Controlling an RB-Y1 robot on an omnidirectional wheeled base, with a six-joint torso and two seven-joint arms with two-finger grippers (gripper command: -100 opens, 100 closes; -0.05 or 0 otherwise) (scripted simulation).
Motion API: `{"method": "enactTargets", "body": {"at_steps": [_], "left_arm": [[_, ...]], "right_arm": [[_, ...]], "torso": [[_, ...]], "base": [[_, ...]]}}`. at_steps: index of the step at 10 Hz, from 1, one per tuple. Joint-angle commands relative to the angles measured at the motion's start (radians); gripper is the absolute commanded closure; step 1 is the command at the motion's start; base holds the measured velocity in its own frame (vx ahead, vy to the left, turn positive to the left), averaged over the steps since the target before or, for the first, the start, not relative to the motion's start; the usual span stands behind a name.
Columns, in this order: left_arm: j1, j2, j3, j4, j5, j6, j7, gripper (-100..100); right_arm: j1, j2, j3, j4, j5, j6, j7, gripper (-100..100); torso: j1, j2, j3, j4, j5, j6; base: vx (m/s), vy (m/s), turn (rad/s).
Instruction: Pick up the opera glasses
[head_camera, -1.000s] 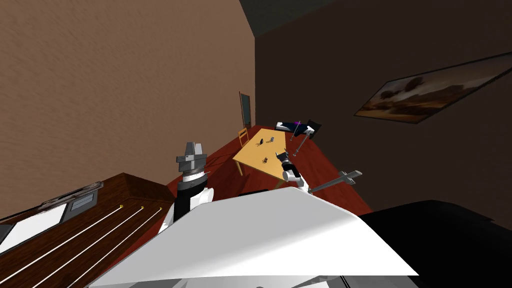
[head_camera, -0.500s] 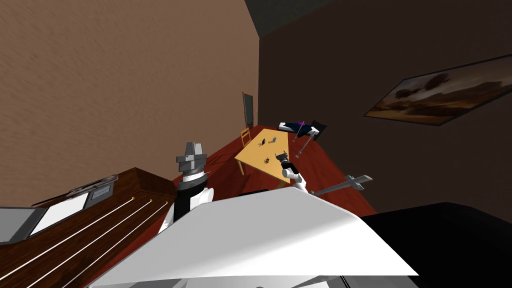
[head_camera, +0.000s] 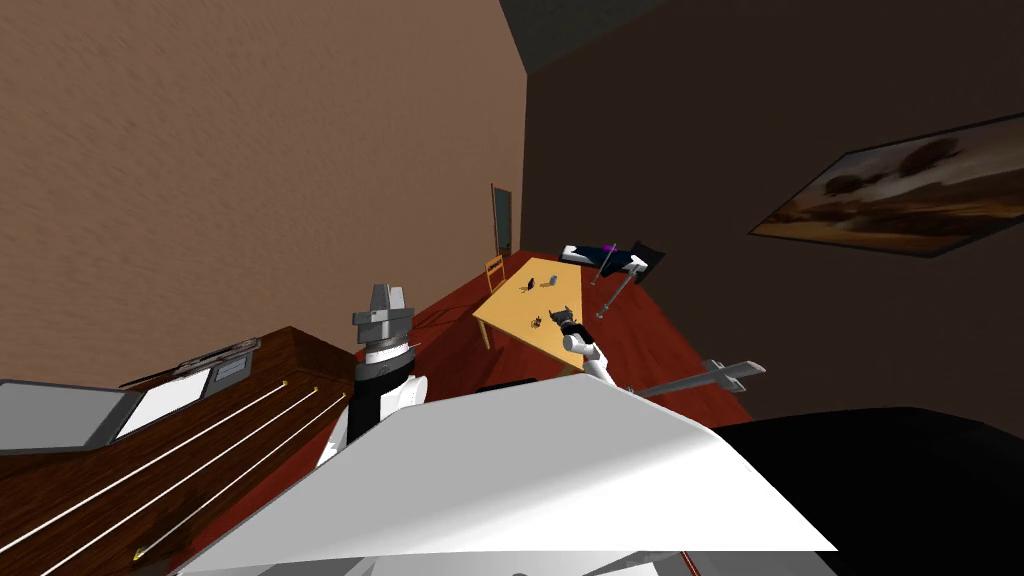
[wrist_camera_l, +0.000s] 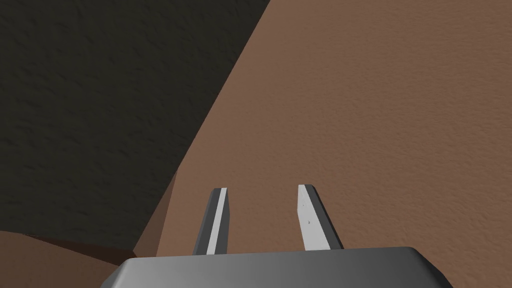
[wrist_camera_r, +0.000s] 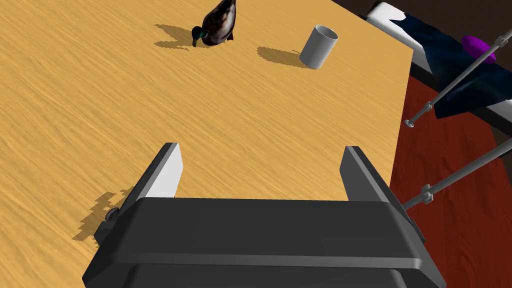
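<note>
The opera glasses (head_camera: 537, 321) are a small dark object on the near part of the light wooden table (head_camera: 508, 318). My right gripper (head_camera: 563, 315) hangs open over the table just beside them. In the right wrist view its fingers spread wide over bare tabletop (wrist_camera_r: 280, 115). Only a small dark bit of the glasses (wrist_camera_r: 111, 214) peeks out beside the right gripper (wrist_camera_r: 260, 150) body, with a shadow. My left gripper (head_camera: 386, 292) is raised near my chest; in its wrist view the left gripper (wrist_camera_l: 264, 189) shows a narrow gap holding nothing.
A duck figure (wrist_camera_r: 217, 22) and a grey cup (wrist_camera_r: 318, 46) stand at the table's far end. A yellow chair (head_camera: 492, 270) is at the left side of the table. Grey poles (head_camera: 620, 285) and a dark-clothed bench (head_camera: 600, 253) flank its right side. A dark wooden cabinet (head_camera: 150, 460) is at my left.
The whole head picture has slid: the cabinet has shifted and the table drifted slightly right, so I have moved. My right gripper stays over the table's near part.
</note>
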Motion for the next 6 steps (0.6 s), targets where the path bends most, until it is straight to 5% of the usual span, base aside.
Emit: {"method": "enactTargets", "body": {"at_steps": [1,6], "left_arm": [[0.0,0.0,0.0,0.0,0.0,0.0,0.0,0],[0.0,0.0,0.0,0.0,0.0,0.0,0.0,0]], "right_arm": [[-0.006,-0.005,-0.002,0.03,-0.006,0.006,-0.027,-100],[-0.11,-0.029,-0.03,0.186,-0.079,0.101,-0.169,-100]], "torso": [[0.0,0.0,0.0,0.0,0.0,0.0],[0.0,0.0,0.0,0.0,0.0,0.0]], "base": [[0.0,0.0,0.0],[0.0,-0.008,0.1]]}}
